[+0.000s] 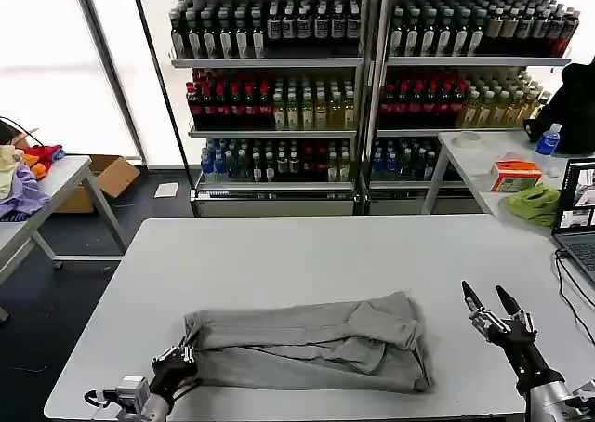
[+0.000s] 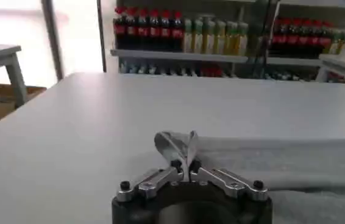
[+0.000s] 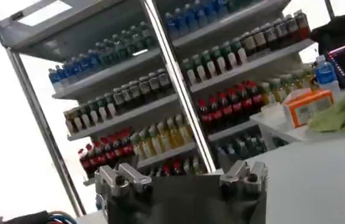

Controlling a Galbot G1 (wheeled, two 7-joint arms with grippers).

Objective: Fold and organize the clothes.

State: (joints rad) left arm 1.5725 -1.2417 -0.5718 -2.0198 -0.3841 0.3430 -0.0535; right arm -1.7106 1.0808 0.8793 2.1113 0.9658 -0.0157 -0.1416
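One grey shirt (image 1: 307, 343), folded into a long band, lies across the lower centre of the head view on the white table (image 1: 307, 245). At the lower left of that frame the left gripper (image 1: 177, 364) sits at the band's left end, its fingers pressed together on a fold of the cloth; in the left wrist view the pinched fold of the shirt (image 2: 175, 146) stands up between the fingertips of the left gripper (image 2: 186, 167). At the lower right of the head view the right gripper (image 1: 494, 303) hovers above bare table, well apart from the shirt, its two dark fingers spread and pointing up-frame. Farther back, at the right edge, a side table (image 1: 479, 162) carries a green cloth (image 1: 535, 204) and an orange box (image 1: 516, 174). Across the top of the frame stand shelves of bottles (image 1: 372, 78).
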